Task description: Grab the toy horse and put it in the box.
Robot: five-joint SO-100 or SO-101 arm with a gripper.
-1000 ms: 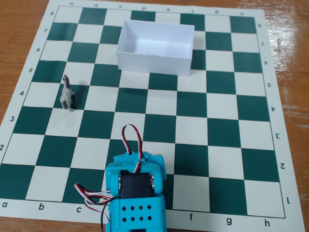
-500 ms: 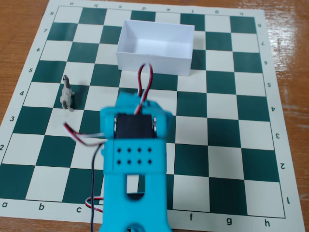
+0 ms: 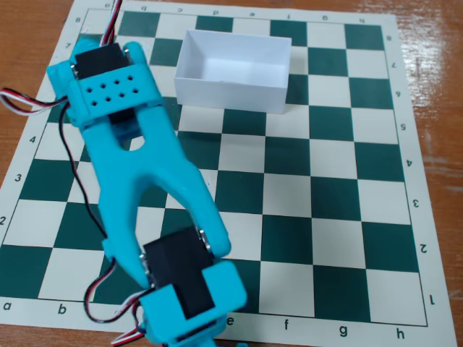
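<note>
While the fixed view looks down on the scene, the turquoise arm (image 3: 145,181) runs diagonally through the left half of the frame, from a perforated servo housing at upper left to a second black servo block at the bottom centre. The arm forks into two struts around its middle. Its lower end is cut off by the bottom edge, so the claw is out of frame and its state cannot be told. Red, white and black wires (image 3: 22,101) trail off the left edge. One white box (image 3: 231,90) stands open-topped in the upper centre, on one chessboard mat (image 3: 347,188) laid over the wooden desk (image 3: 434,87). Its interior appears empty. The toy horse cannot be located anywhere; the arm hides several squares.
</note>
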